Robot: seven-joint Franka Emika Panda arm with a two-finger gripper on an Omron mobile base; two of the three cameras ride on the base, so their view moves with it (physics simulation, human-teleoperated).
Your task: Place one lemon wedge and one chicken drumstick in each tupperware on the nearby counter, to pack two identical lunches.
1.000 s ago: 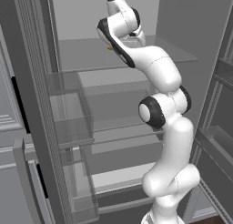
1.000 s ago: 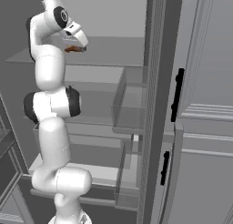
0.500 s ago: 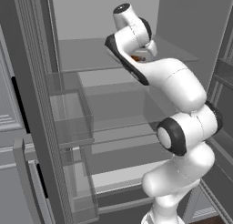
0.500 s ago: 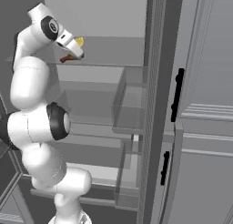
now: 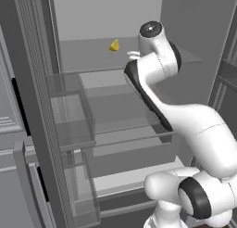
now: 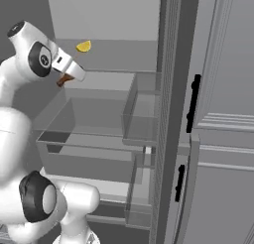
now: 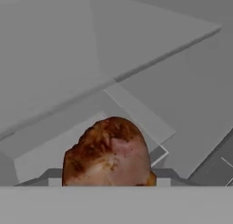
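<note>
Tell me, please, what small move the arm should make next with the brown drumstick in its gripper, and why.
Probably pull the gripper straight back out of the open fridge. It is shut on the dark reddish-brown chicken drumstick, which is lifted clear of the glass shelf. Grey see-through drawer bins are in sight here, below the shelf. The yellow lemon wedge on the upper shelf can wait.

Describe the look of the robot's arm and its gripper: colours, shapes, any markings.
The arm is made of smooth, glossy white rounded segments with dark grey to black joint rings and round end caps. The gripper is a small white boxy hand. No cables can be made out, but thin seam lines and a small logo on an end cap can.
</note>
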